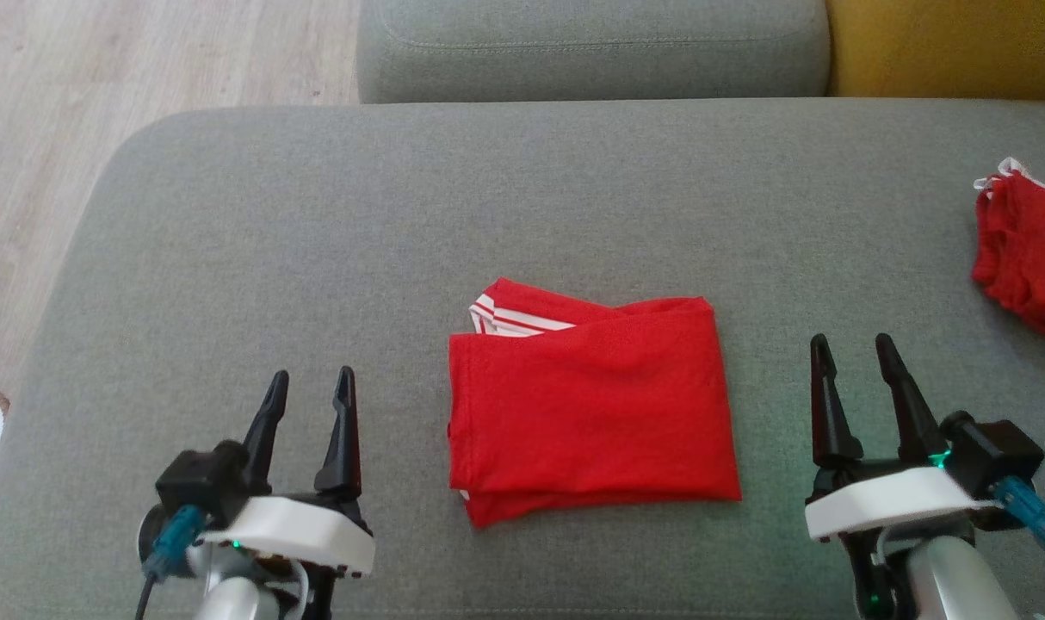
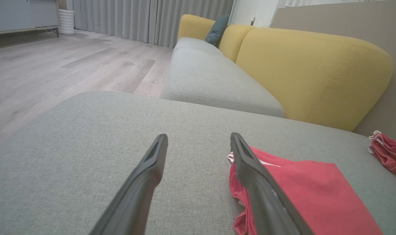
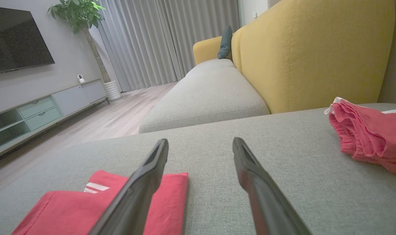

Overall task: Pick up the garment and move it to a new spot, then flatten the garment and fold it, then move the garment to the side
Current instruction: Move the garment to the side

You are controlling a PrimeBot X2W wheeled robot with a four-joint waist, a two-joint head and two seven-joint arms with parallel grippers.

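Grey sofa cushion [image 1: 230,258] carries a red garment [image 1: 591,405] at its middle, folded into a neat rectangle with layered edges at the bottom and white-striped trim peeking from its upper left corner. The left gripper [image 1: 312,377] and right gripper [image 1: 851,342] flank it without touching, both spread wide and empty. A second red cloth [image 1: 1026,258] lies crumpled at the far right.

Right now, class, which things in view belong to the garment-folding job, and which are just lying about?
Job: folded red garment, lying between the open left gripper and open right gripper; grey cushion beneath it.
Lying about: bunched red cloth at the cushion's right edge; yellow backrest; blue pillow; television; potted plant.
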